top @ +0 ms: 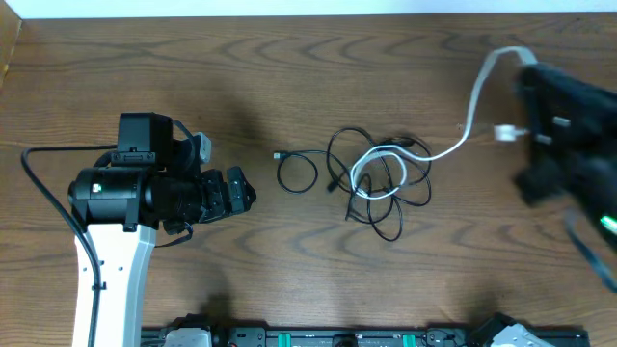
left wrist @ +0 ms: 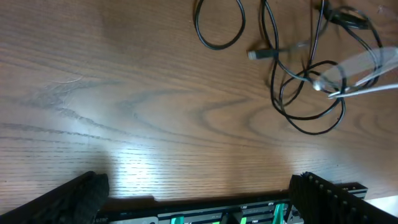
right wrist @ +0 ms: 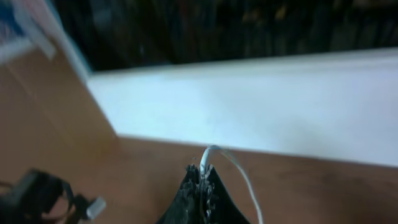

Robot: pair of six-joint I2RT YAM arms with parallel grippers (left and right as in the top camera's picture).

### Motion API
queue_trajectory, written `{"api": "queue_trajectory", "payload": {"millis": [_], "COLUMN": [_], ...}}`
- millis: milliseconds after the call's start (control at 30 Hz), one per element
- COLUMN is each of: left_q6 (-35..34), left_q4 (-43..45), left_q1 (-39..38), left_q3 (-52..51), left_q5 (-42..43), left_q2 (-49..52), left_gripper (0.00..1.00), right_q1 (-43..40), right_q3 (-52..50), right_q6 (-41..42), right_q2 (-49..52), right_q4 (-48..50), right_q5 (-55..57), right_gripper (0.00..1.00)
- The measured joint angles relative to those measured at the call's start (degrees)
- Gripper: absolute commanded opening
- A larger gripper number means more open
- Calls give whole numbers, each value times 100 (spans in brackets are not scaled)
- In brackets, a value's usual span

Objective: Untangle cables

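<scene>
Several thin black cables lie knotted in a heap at the table's middle, with one small loop and a plug end stretching left. A white cable runs out of the heap up to the right and is lifted off the table. My right gripper, blurred at the far right, is shut on the white cable, which arches out of its tip. My left gripper rests left of the heap, open and holding nothing. In the left wrist view its gap is over bare wood, and the black cables lie beyond it.
A black rail with green parts runs along the table's front edge, also seen in the left wrist view as the rail. A white strip borders the far edge. The left arm's own thick cable loops at the far left.
</scene>
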Motion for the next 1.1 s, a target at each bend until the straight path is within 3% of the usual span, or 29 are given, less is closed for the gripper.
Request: {"api": "queue_trajectory", "payload": {"millis": [500, 700, 833, 900, 1000, 1100], "left_q6": [2, 0, 0, 0, 0, 0], "left_q4": [0, -2, -2, -2, 0, 0], "left_q1": [0, 0, 0, 0, 0, 0], "left_q3": [0, 0, 0, 0, 0, 0], "left_q5": [0, 0, 0, 0, 0, 0], "left_q2": [0, 0, 0, 0, 0, 0], "left_gripper": [98, 98, 98, 98, 98, 98], "right_q1": [-4, -2, -2, -2, -4, -4], "right_q3": [-190, -190, -190, -195, -208, -210], "right_q6": [46, 81, 87, 109, 105, 94], "right_q2": [1926, 2616, 3134, 3320, 3427, 3416], "right_q4": [-560, -1185, -1462, -1561, -1639, -1729], "right_q5": [-1110, -1130, -1143, -1147, -1150, -1161], "right_gripper": [1, 12, 11, 28, 78, 96]}}
